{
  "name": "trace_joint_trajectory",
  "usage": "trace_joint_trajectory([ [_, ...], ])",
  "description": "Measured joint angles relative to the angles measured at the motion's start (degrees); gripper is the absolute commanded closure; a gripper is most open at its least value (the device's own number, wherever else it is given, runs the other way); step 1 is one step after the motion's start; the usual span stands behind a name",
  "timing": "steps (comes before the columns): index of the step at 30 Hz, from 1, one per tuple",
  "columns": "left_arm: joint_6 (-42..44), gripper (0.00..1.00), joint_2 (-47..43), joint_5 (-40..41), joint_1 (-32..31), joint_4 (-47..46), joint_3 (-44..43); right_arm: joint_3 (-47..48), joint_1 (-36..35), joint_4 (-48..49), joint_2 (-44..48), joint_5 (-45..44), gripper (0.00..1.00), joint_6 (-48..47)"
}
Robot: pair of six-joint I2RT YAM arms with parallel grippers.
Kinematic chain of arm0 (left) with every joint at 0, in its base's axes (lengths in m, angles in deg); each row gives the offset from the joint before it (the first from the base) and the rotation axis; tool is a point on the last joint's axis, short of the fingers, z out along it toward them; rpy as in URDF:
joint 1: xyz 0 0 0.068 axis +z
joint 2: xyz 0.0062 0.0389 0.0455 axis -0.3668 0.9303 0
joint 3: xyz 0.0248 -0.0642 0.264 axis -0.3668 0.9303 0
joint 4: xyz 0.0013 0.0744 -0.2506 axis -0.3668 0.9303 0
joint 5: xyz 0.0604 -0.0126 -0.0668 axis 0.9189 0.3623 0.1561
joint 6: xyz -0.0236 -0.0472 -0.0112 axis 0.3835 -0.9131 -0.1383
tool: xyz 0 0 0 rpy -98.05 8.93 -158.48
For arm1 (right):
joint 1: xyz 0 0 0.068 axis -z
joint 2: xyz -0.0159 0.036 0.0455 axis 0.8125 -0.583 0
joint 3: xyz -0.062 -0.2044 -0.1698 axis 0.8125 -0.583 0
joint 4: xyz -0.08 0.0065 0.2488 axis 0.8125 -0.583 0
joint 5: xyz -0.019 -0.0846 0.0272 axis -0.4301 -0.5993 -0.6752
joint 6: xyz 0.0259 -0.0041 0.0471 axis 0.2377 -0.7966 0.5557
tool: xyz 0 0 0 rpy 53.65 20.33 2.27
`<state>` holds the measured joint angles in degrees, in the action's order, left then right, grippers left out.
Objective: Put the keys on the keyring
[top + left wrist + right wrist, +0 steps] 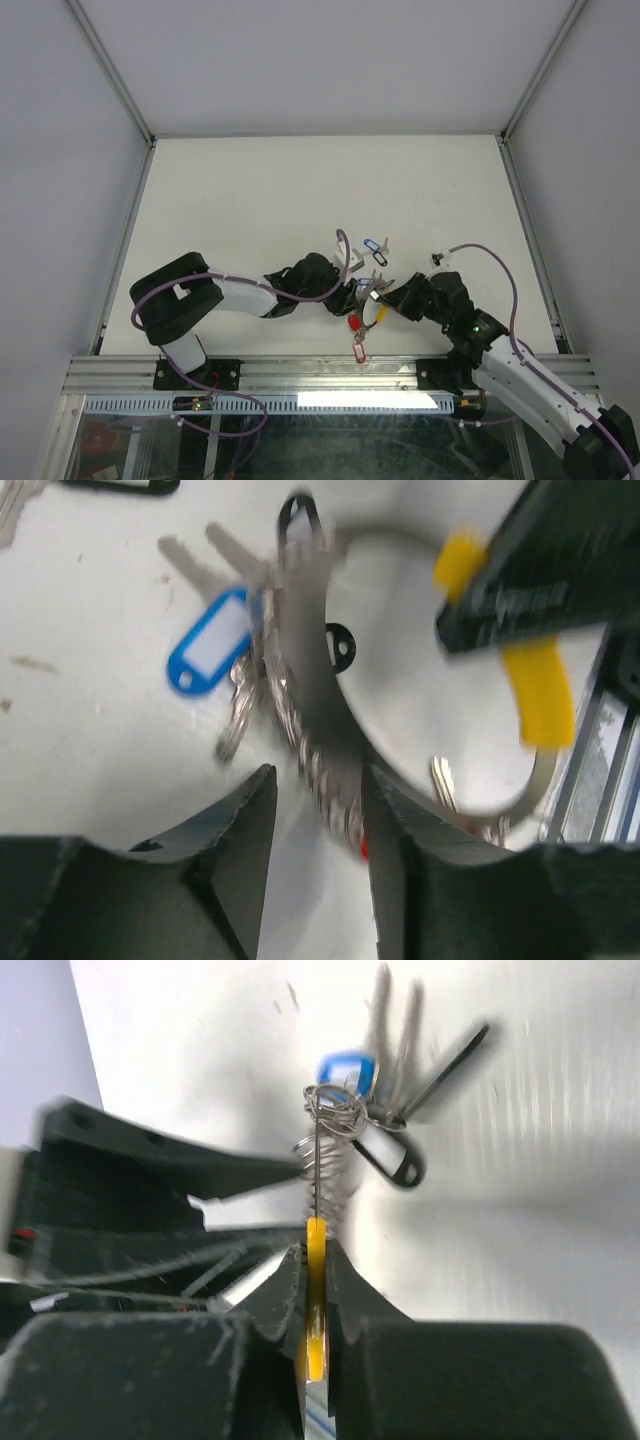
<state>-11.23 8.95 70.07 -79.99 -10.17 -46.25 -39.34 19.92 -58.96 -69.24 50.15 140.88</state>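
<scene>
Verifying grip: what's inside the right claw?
The right claw is shut on the yellow section of the keyring, seen edge-on. The hoop's wire runs up from it toward the tagged keys. The yellow part's lower end is visible between the fingers.

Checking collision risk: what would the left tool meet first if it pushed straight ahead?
Likely the keyring, whose silver band runs between the fingers of the left tool; depth is blurry.

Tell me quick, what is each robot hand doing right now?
Left gripper: partly open around the keyring, gap showing, not clamped.
Right gripper: shut on the keyring's yellow section.
</scene>
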Motion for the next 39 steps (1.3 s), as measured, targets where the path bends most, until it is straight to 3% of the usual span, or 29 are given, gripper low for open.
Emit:
trace_joint_trajectory([
  [2,-0.39,0.41,-3.04,0.81,0.0,1.51,2.27,4.28,-0.04,-2.38,-0.11,-3.74,1.0,-3.13],
  [7,0.72,0.33,-15.41,8.48,0.0,7.93,4.04,15.45,0.07,-7.37,-6.54,-11.41,1.0,-5.97],
  [15,4.24,0.39,-30.34,16.57,0.02,7.76,4.11,29.05,0.09,-10.05,-18.38,-15.87,1.0,-8.63],
  [20,5.14,0.44,-32.15,19.02,0.02,3.93,7.48,41.35,0.39,-11.5,-26.25,-15.63,1.0,-14.47],
  [23,6.32,0.38,-32.61,20.79,0.02,-0.02,11.15,47.6,0.85,-12.41,-29.62,-15.17,1.0,-18.86],
  [29,11.47,0.38,-32.48,24.41,0.02,-14.23,19.52,57.86,1.73,-16.06,-34.45,-11.39,1.0,-29.73],
  [35,15.87,0.39,-30.36,25.33,0.0,-23.82,19.82,64.59,1.81,-20.0,-36.65,-4.57,1.0,-42.71],
  [39,17.7,0.41,-28.55,25.31,0.02,-27.45,19.19,74.9,1.44,-28.68,-42.42,-2.12,1.0,-53.09],
])
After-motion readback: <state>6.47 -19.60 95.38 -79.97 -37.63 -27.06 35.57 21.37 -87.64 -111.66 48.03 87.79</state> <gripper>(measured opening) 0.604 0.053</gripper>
